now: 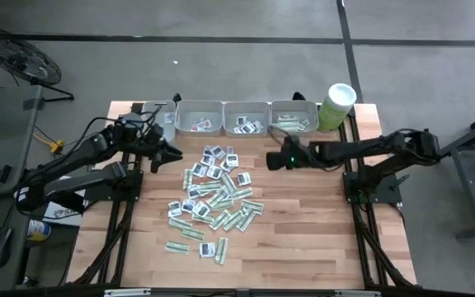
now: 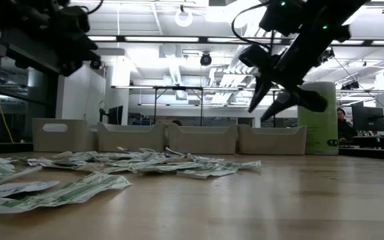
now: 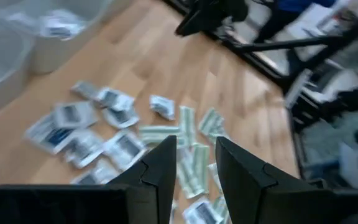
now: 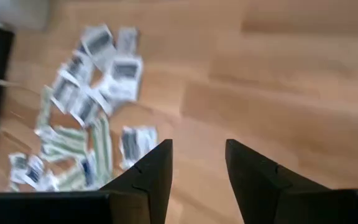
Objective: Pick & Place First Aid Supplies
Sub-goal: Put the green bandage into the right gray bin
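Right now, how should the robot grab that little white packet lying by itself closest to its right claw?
Judging by how flat the white packet lies on the table, come straight down from above and pinch across its short sides. It sits apart from the pile's edge, so the empty, open right gripper has bare wood around it.

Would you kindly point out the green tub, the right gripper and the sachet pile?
green tub point(image 1: 337, 107), high view, on its side wall.
right gripper point(image 1: 272, 160), high view, between its fingertips.
sachet pile point(image 1: 214, 198), high view, middle of the heap.
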Action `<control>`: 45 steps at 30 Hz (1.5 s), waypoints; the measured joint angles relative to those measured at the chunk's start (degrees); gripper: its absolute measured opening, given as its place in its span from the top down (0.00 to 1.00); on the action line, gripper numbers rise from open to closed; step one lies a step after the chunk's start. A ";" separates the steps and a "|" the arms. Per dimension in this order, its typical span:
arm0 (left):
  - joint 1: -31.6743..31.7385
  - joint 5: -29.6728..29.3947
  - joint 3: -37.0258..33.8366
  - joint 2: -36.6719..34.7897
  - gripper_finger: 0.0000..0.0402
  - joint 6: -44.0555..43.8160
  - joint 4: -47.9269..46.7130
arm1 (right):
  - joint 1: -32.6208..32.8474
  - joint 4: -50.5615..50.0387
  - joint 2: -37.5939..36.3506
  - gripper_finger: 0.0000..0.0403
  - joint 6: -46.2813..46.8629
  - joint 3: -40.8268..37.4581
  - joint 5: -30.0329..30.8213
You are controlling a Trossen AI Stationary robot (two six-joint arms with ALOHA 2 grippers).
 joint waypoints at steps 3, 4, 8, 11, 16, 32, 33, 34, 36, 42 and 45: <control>-0.05 2.24 0.00 4.83 0.72 1.90 5.31 | 4.18 -2.36 0.00 0.65 4.92 0.00 2.53; -0.33 2.43 0.00 6.58 0.72 2.77 6.82 | 5.62 -3.08 0.00 0.65 6.70 0.00 3.54; -4.73 3.42 0.00 13.85 0.75 7.49 12.50 | 11.02 -4.95 0.00 0.66 13.40 0.00 6.52; -10.13 2.91 0.00 18.98 0.81 11.13 15.88 | 14.90 -6.48 -0.02 0.68 18.41 0.02 8.15; -18.49 -2.08 0.08 26.37 0.97 13.91 22.22 | 21.08 -9.82 -0.02 0.70 26.16 0.02 9.88; -30.69 -12.56 10.27 50.02 1.00 17.02 32.61 | 27.45 -0.23 8.06 0.75 30.36 0.04 8.54; -30.88 -12.53 11.55 51.55 1.00 17.14 32.66 | 27.45 -0.43 8.21 0.75 30.36 0.04 8.29; -30.94 -12.50 12.76 53.16 1.00 17.31 32.67 | 27.41 -0.67 8.30 0.75 30.39 0.04 8.11; -31.27 -12.25 15.07 56.42 1.00 17.38 32.28 | 27.22 -1.09 8.31 0.75 30.57 0.04 7.47; -31.62 -12.15 20.99 64.05 1.00 19.06 32.45 | 26.00 -6.79 8.35 0.71 31.47 0.04 3.33; -31.65 -10.66 22.54 67.03 1.00 19.34 31.95 | 25.96 -7.81 8.37 0.67 33.65 0.04 2.31</control>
